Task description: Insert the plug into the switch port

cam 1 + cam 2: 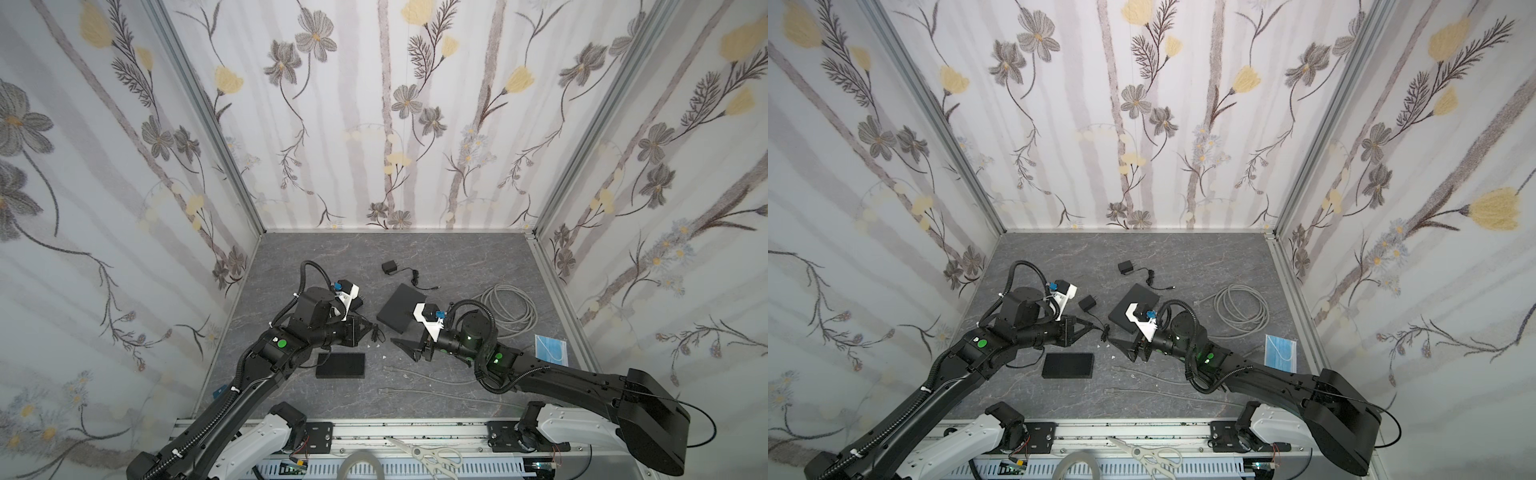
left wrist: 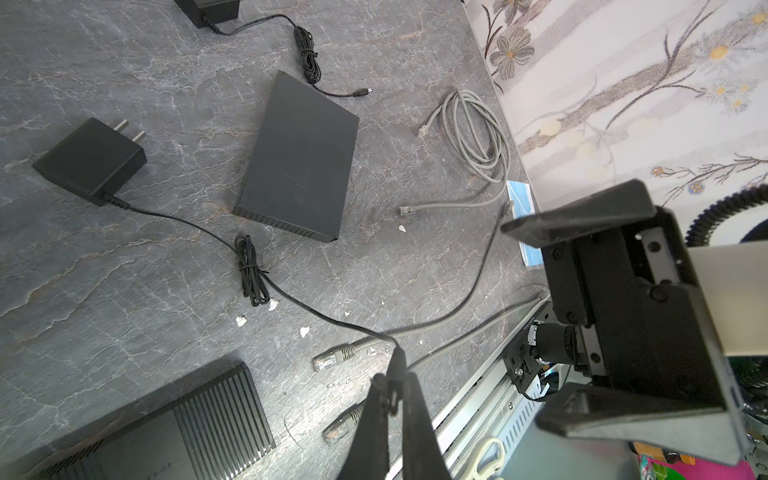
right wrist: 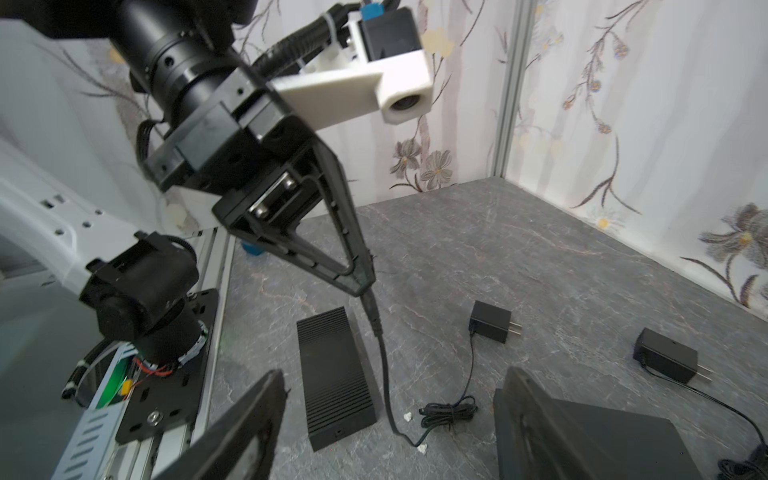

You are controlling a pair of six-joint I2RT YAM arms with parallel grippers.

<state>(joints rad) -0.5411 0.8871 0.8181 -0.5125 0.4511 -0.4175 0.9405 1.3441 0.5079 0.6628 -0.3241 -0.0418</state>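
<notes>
Your left gripper (image 3: 362, 286): pinched tight on the plug (image 3: 375, 318).
Plug: held up off the table (image 1: 436, 257), its cord end down and its tip up between the fingers, just beside the ribbed switch (image 3: 336, 374). It is not in any port.
Your right gripper (image 2: 520, 326): spread wide, holding nothing, facing your left gripper from close by.
In the way: the cord (image 2: 195, 226) drops from the plug to the table. Its tied bundle (image 2: 250, 272) lies between the ribbed switch and the flat black box (image 2: 297, 162). In both top views your right arm's camera covers a corner of the flat black box.
Black boxes: two, the ribbed switch near the front and the flat black box further back.
Power blocks: two. The near power block (image 2: 91, 160) is on the cord you hold. The far power block (image 1: 388, 267) sits at the back with its own cord.
Grey cables: one grey coil (image 2: 478, 137) on the right, and two loose grey cables (image 2: 334, 358) along the front of the table.
Other things: one blue mask (image 1: 550, 349) by the right wall, one pair of scissors (image 1: 432, 456) on the front rail, and a few small white bits on the table.
</notes>
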